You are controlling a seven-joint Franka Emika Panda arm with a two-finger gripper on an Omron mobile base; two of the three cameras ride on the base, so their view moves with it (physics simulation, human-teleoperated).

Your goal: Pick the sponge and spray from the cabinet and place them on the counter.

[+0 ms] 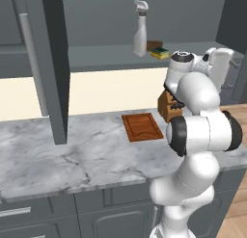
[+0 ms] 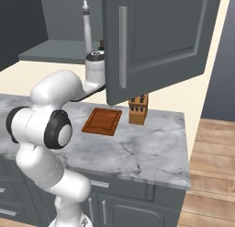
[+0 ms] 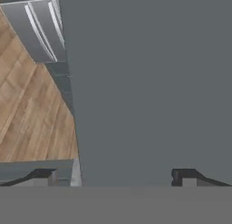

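The spray (image 1: 140,30) stands upright on the grey inner shelf of the open cabinet (image 1: 106,58). The sponge (image 1: 159,53), yellow with a green top, lies just to its right. From the right side the spray (image 2: 86,28) shows past the cabinet's open door (image 2: 156,37). My arm reaches up beside that door, which hides the hand in the right base view. In the hand view my gripper (image 3: 113,177) is open, its fingertips (image 3: 43,177) wide apart with nothing between them, facing a flat grey panel. The counter (image 1: 72,155) lies below.
A small brown box (image 1: 154,44) sits behind the sponge. A brown cutting board (image 1: 142,126) and a knife block (image 2: 138,109) rest on the counter under the cabinet. The left door (image 1: 53,63) hangs open over the counter. Wooden floor (image 2: 211,175) lies to the right.
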